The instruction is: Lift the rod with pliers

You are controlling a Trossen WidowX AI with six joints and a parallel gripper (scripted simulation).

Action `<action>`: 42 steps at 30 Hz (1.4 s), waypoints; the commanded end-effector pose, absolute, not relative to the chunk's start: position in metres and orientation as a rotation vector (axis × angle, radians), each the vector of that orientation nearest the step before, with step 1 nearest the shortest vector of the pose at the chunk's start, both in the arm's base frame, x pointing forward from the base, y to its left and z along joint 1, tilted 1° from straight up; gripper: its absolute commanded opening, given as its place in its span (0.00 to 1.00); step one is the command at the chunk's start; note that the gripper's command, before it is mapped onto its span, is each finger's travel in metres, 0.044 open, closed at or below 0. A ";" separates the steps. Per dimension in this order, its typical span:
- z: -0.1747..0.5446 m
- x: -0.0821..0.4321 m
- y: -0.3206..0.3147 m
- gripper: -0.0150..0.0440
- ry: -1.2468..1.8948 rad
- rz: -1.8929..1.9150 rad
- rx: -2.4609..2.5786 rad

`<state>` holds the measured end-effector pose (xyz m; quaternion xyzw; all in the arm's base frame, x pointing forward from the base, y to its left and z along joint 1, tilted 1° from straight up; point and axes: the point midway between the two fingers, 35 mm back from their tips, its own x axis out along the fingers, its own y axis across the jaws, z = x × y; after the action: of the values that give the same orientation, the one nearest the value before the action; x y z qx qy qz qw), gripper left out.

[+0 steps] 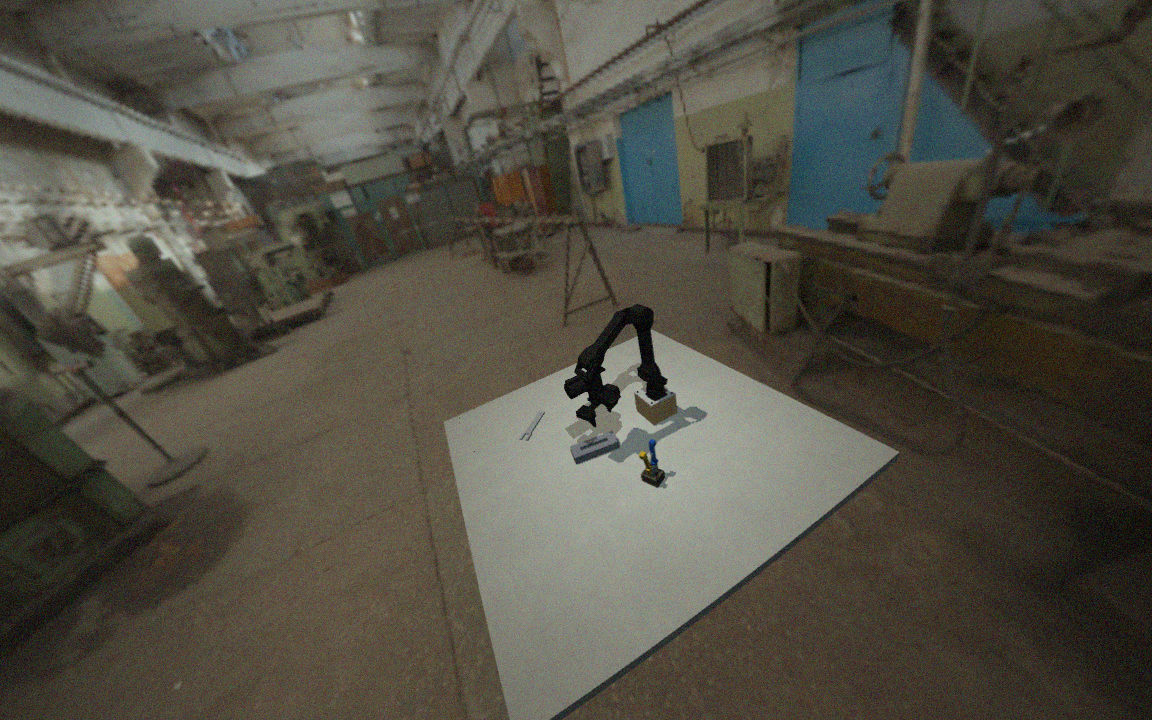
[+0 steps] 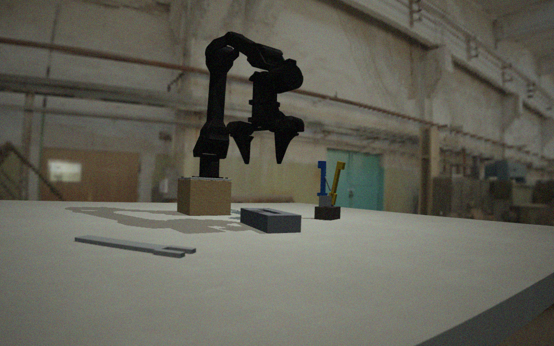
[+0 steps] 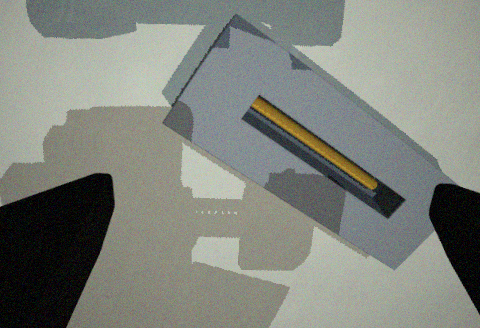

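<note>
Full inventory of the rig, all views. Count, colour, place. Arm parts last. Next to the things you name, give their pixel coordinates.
table top (image 1: 678,528) (image 2: 296,284): 1, off-white with dark edge, under everything
channel block (image 1: 595,447) (image 2: 284,223) (image 3: 320,98): 1, grey, on the table top
rod (image 3: 315,142): 1, yellow-orange, in the block's slot
locking pliers (image 1: 653,454) (image 2: 321,178): 1, blue and yellow handles, upright in the holster
holster (image 1: 652,478) (image 2: 327,213): 1, dark, on the table top
fork-ended tool (image 1: 531,426) (image 2: 128,245): 1, grey, lying flat
workshop: doors, pipes, machinery, background
pedestal (image 1: 657,410) (image 2: 204,197): 1, tan, under the arm
arm (image 1: 602,344) (image 2: 216,94): 1, black, on the pedestal
jaws: 1 pair, black, open, empty, above the block
</note>
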<state>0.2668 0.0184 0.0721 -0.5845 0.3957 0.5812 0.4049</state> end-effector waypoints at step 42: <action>0.070 0.254 0.221 1.00 0.975 1.483 -1.462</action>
<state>0.2567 0.2083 0.0712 -0.5817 0.3880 0.5887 0.4057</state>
